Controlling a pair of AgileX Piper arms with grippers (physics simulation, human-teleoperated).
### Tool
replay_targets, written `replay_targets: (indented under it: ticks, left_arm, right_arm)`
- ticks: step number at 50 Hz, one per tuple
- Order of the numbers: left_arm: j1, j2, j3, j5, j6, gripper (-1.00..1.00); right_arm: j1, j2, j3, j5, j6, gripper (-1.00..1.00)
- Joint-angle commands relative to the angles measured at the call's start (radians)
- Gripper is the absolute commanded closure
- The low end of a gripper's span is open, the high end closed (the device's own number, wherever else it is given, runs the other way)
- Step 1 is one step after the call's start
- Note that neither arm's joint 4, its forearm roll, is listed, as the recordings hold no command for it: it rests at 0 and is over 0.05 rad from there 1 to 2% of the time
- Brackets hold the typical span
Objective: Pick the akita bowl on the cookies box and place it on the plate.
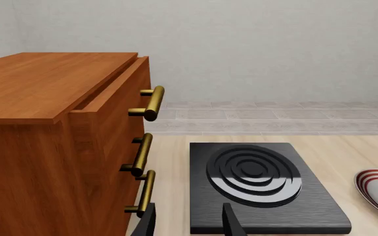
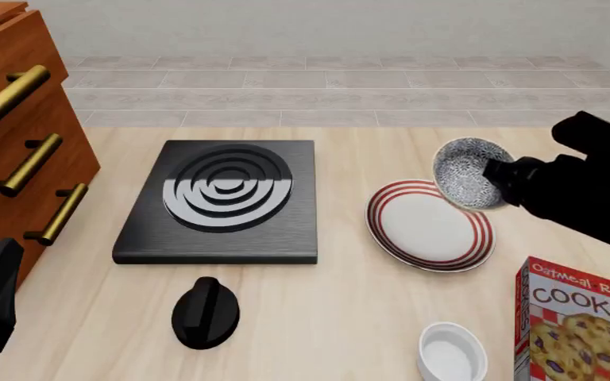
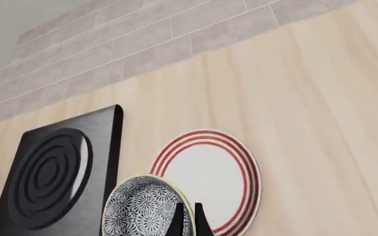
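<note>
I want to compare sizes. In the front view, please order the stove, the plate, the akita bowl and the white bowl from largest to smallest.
1. stove
2. plate
3. akita bowl and white bowl: these look alike; the akita bowl is lifted and tilted, so unsure.

Akita bowl (image 2: 469, 172): small, round, dense b/w speckled pattern w/ pale rim. Tilted steeply on edge, inside facing the front cam, off the table, held up at its rim just past the plate's far-right edge. In right wrist view the bowl (image 3: 147, 209) partly overlaps the plate.

Plate (image 2: 428, 225): round, white, red concentric rings at rim, wider than bowl, flat on table, nothing on it.

Cookies box (image 2: 581, 325): red carton, white "COOKIES" lettering, choc-chip cookie pic on checkered cloth. Near side of plate, to its right, apart from it; partly cut off by frame edge.
</note>
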Motion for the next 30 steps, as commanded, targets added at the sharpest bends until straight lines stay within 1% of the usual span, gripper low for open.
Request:
replay_targets:
  ticks: [1, 4, 9, 13, 30]
  left_arm:
    - [0.000, 0.000, 0.000, 0.000, 0.000, -1.00]
    - [0.000, 0.000, 0.000, 0.000, 0.000, -1.00]
    - [0.000, 0.000, 0.000, 0.000, 0.000, -1.00]
    - [0.000, 0.000, 0.000, 0.000, 0.000, -1.00]
    - [0.000, 0.000, 0.000, 0.000, 0.000, -1.00]
  right_arm:
    - [0.017, 0.104, -0.038, -0.067, 0.019, 1.00]
    - [0.023, 0.130, -0.028, -0.098, 0.038, 1.00]
    - [0.022, 0.177, -0.021, -0.137, 0.046, 1.00]
    - [0.027, 0.206, -0.025, -0.148, 0.053, 1.00]
    - [0.011, 0.283, -0.061, -0.137, 0.026, 1.00]
